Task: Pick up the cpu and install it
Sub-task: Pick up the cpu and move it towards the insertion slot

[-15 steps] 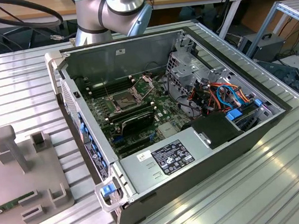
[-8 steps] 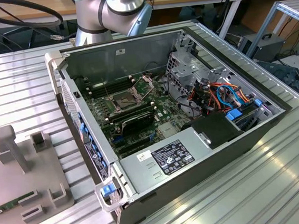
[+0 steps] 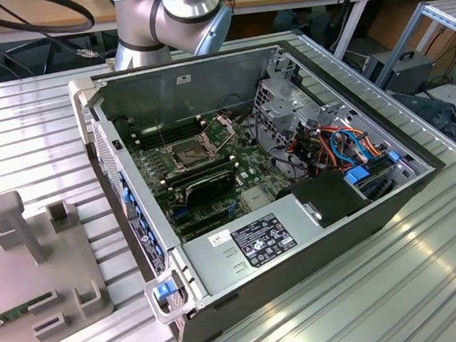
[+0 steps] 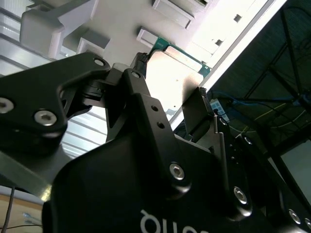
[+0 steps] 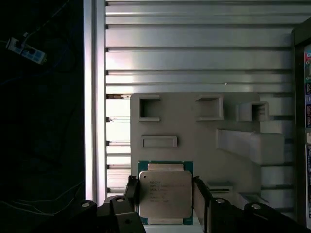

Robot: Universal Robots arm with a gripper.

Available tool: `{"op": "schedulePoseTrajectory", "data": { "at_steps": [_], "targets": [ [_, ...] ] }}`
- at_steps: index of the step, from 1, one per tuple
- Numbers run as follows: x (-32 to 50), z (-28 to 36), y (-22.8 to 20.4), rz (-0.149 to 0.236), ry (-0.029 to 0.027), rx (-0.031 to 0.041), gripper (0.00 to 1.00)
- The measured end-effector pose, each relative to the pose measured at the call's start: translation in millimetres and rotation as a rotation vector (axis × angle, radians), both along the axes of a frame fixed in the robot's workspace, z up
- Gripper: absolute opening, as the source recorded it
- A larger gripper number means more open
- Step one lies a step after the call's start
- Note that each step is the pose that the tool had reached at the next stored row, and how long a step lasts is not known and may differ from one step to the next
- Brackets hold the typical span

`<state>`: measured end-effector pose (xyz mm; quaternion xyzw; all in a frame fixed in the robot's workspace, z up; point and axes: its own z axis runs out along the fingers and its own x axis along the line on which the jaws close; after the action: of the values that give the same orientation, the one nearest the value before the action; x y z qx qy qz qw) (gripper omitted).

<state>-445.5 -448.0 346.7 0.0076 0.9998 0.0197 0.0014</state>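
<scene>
At the lower centre of the first wrist view, my jaws pinch the cpu (image 5: 165, 194) by two opposite edges.
Smooth dull-metal lid, thin green board: I judge this slim edge hold could let it tilt or slip onto the matte grey fixture plate (image 5: 194, 141) or ribbed worktop (image 5: 194, 58).

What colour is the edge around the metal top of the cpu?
Green: the cpu has a green border around its silver-grey top. It shows best in the first wrist view.
</scene>
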Motion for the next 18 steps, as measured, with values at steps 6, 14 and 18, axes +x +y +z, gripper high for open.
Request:
{"op": "schedulePoseTrajectory", "data": {
  "at_steps": [6, 14, 18],
  "targets": [
    [0.0, 2.1, 0.0, 0.0, 0.0, 0.0, 0.55],
    [2.4, 2.3, 0.0, 0.0, 0.0001, -0.0001, 0.55],
    [6.5, 2.3, 0.0, 0.0, 0.0, 0.0, 0.55]
  ]
}}
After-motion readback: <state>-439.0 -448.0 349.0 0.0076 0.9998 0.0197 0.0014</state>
